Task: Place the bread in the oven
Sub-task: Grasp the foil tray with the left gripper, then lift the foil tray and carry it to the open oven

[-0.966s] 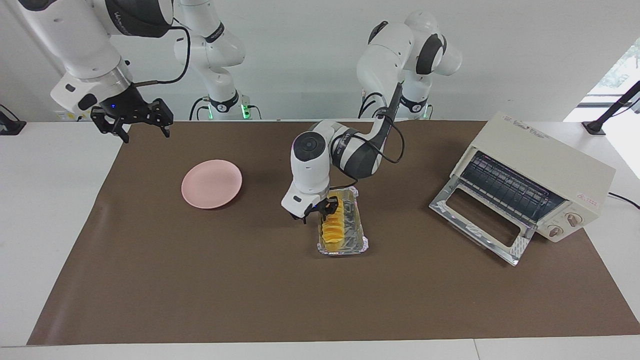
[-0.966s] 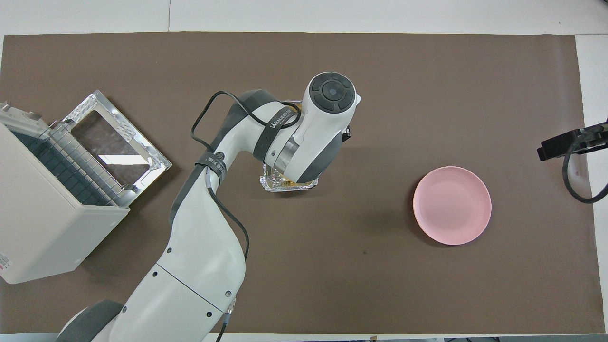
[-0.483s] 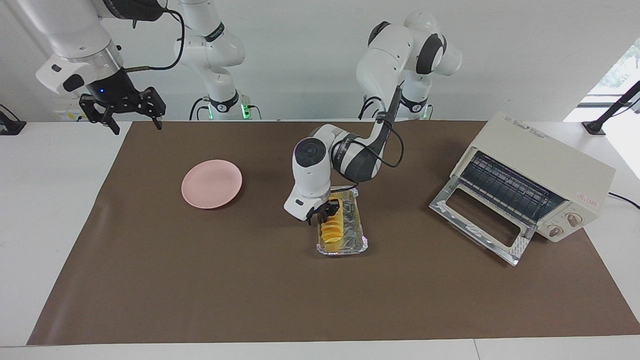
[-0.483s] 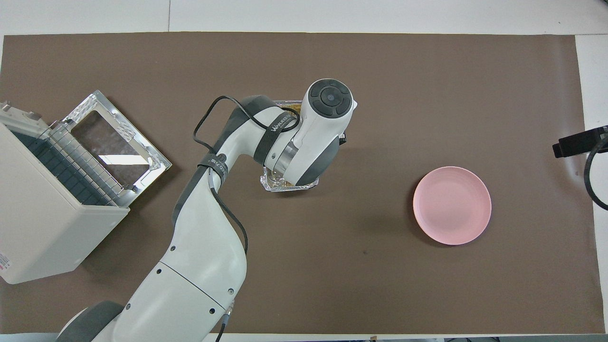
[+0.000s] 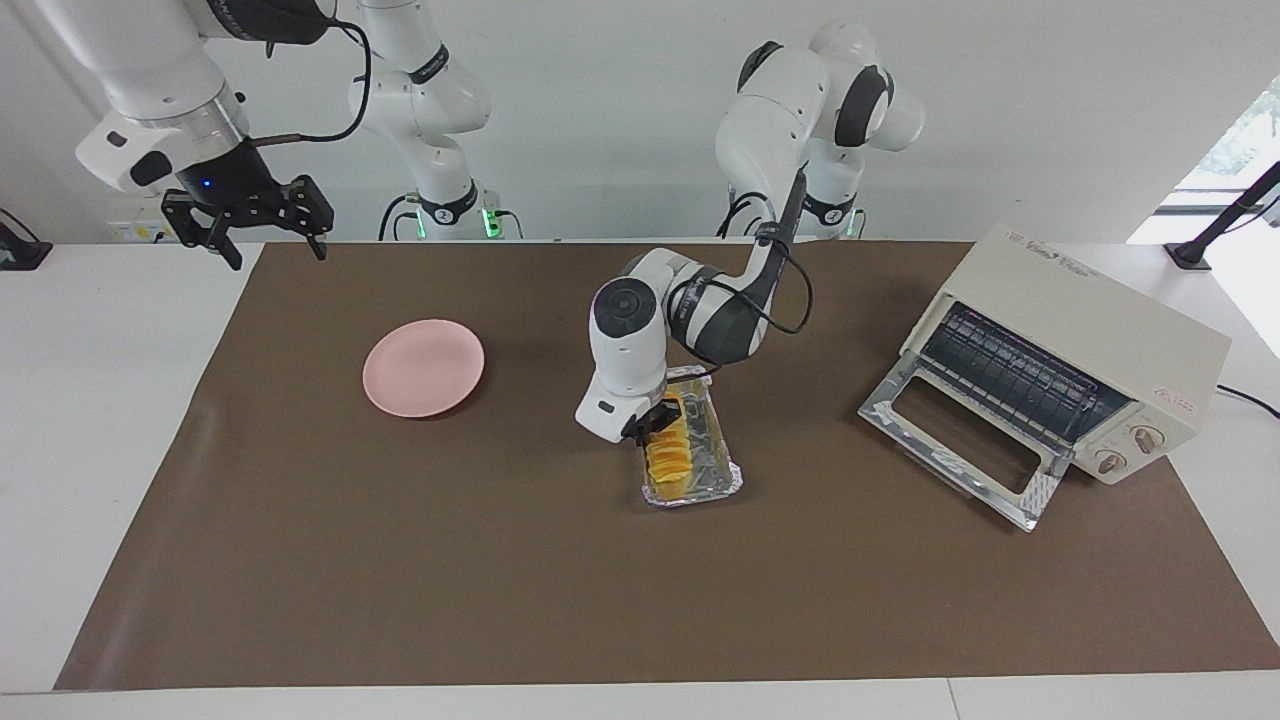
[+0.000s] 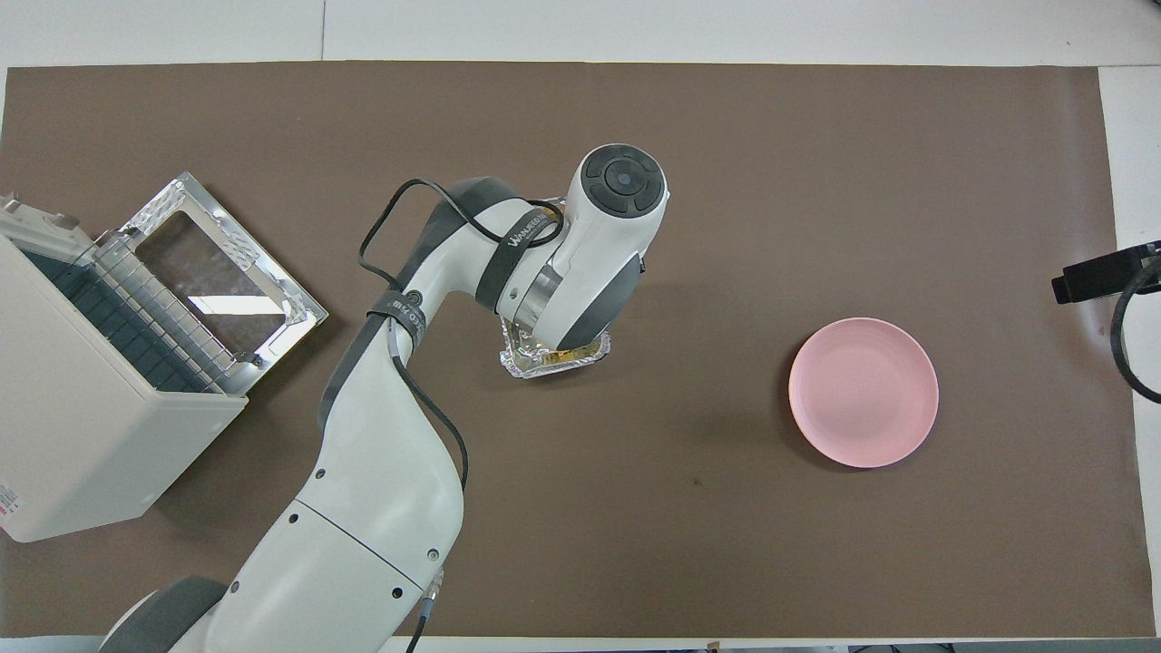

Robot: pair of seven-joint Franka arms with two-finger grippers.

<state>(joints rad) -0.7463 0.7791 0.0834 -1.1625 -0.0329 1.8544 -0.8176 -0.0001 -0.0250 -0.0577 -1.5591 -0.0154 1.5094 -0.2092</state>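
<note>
— Since a second ago the left end effector has closed up, and the foil tray has swung a little on the counter, its end farthest from the robots drifting toward the oven.

— So what is it gripping — the bread or the tray?

— It sits beside the bread, at the rim of the tray's long side, fingertips drawn together there. I judge it shut on the tray rim, though the bread is right beside the fingers.

— How does the bread lie?

— In the tray, mid-counter, its long axis running away from the robots, slightly slanted. Beside the end effector it stretches straight away from the robots; the grip is on the tray's long side, near the middle.

— And the oven?

— Toward the left arm's end of the counter, door dropped open, rack bare. The left arm is the nearer one.

— The right end effector?

— Waiting, fingers spread wide and empty, up over the counter's edge at its own end, well apart from the pink plate.

— Risk?

— Held by one side rim, the tray may tip or bend and spill the bread.
</note>
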